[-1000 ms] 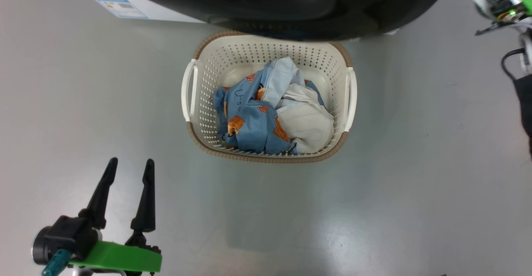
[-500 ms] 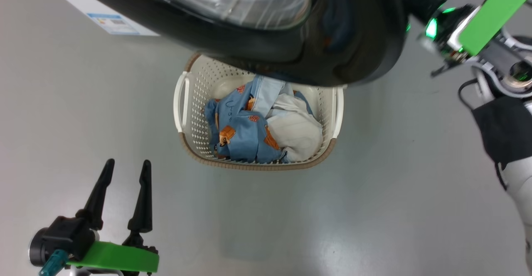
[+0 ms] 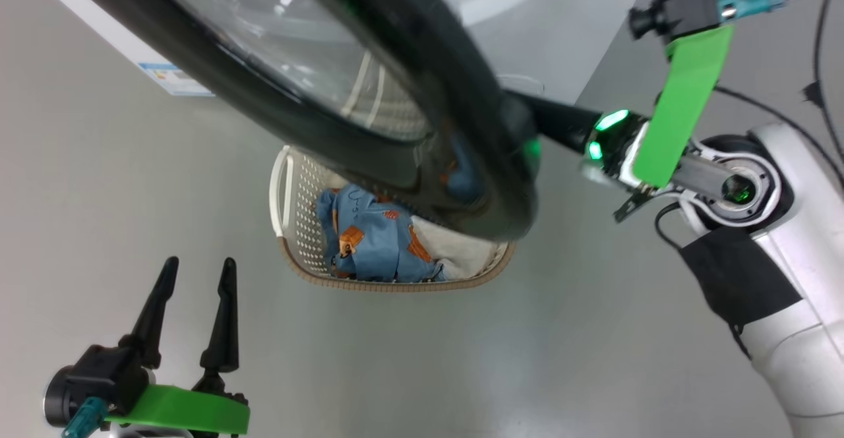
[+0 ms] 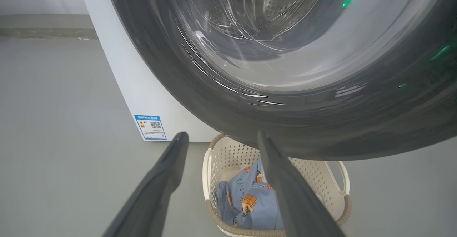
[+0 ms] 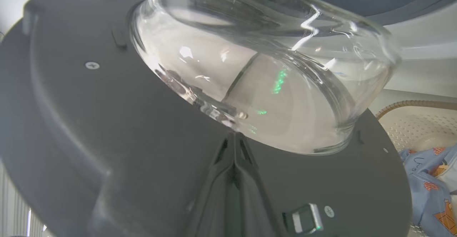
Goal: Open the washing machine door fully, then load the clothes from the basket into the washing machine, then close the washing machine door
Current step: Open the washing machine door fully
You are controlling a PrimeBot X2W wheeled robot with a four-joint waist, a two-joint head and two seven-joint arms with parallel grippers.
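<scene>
**Door on the swing, basket slipping under it**

The washing machine door (image 3: 448, 115) is where we look first. A second ago only its lower edge showed at the top of the head view. Now its black ring and glass bowl (image 3: 283, 62) sweep right across, with a touch of blur. So the opening step is under way, though we judge it not yet finished.

The right gripper (image 5: 234, 137) is doing the work. Its fingers are pressed together and set against the door's dark inner face just below the bowl. Whether the tips push on that face or hook something, the wrist view is too close for us to say. That arm has come well into the head view at the right.

Beneath the door sits the basket (image 3: 389, 286) on the floor (image 3: 593, 332), just in front of the washing machine (image 4: 142, 87). More of it is covered than before. The clothes (image 3: 372, 247) lie inside, blue bear print beside white, untouched.

Out at the lower left, the left gripper (image 3: 198, 263) hangs over bare floor, fingers apart and holding nothing. Loading can begin, we reckon, once the door clears the basket.
</scene>
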